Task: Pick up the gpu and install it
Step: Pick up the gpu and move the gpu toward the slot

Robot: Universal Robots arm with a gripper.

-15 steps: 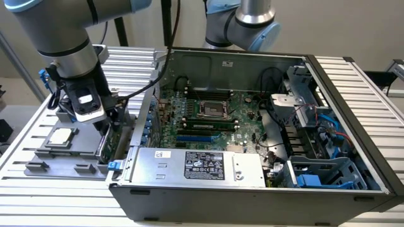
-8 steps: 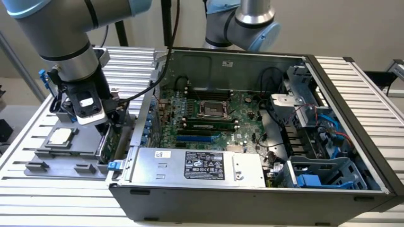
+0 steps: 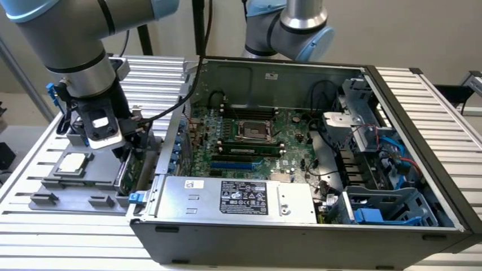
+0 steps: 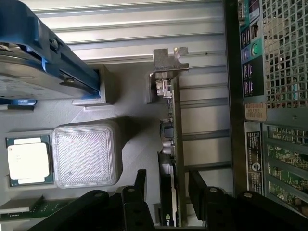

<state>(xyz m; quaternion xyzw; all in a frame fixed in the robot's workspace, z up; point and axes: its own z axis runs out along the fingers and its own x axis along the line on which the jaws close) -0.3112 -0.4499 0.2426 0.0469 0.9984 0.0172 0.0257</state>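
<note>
Fingers (image 4: pixel 140 182) of our gripper (image 4: pixel 168 186) stand spread, one on each side of the gpu (image 4: pixel 172 139). We see the gpu upright on its edge in a gray holder (image 4: pixel 130 108) just beside the computer case (image 4: pixel 269 96), outside its port panel, with the CPU chip (image 4: pixel 28 160) farther from that case.

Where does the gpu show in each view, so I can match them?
Exterior view: gpu stands on edge at the exterior view's left, beside the computer case, under the gripper.
Wrist view: gpu seen edge-on, between the open gripper's fingers.
Shared landmark: the CPU chip.
</note>
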